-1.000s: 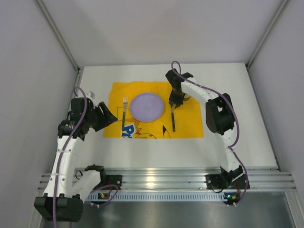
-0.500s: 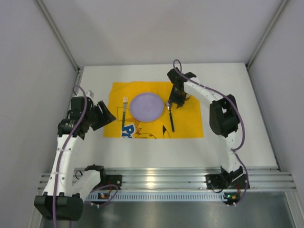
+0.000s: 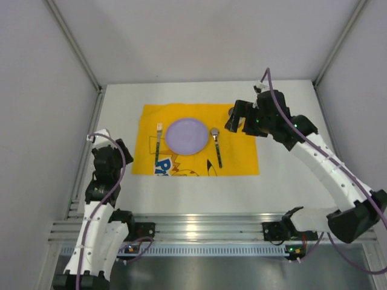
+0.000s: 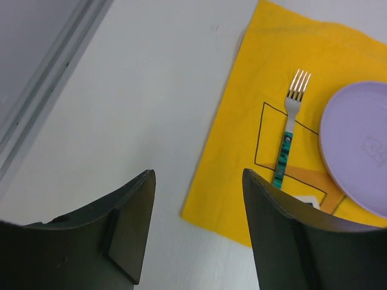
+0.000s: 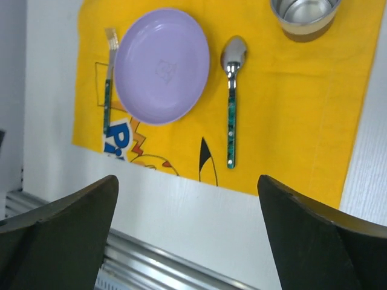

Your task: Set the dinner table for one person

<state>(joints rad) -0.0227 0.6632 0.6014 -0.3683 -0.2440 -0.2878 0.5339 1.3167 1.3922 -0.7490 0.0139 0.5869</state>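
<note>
Dinner table [image 3: 290,181]: white top fills the cell; its near edge meets the alu rail, and the near-right corner is partly behind the right arm. A yellow mat [image 3: 239,158] lies toward the far edge, a bit left of centre. Its print is partly covered, but we can read 'Pi' on it.

On the mat:
- Purple plate [image 3: 187,136], approx. mid-mat. In the left wrist view it's cut off at the frame's right side.
- Fork [image 3: 158,142] just beside the plate on the left-edge side, tines toward the far edge. The handle's end is hidden behind a finger in the left wrist view.
- Spoon [image 3: 216,145] just beside the plate on the right-edge side, bowl toward the far edge.
- Metal cup [image 5: 304,15] toward the mat's far-right corner. It's clipped by the right wrist frame's top, and from above the right pincer hides it.

Left gripper [image 4: 198,181]: jaws spread, nothing between them, over bare table near the left edge, w/ the mat's near-left corner showing through the gap.

Right gripper [image 5: 187,181]: released wide, empty, raised above the mat. Only the finger tips are in frame.
</note>
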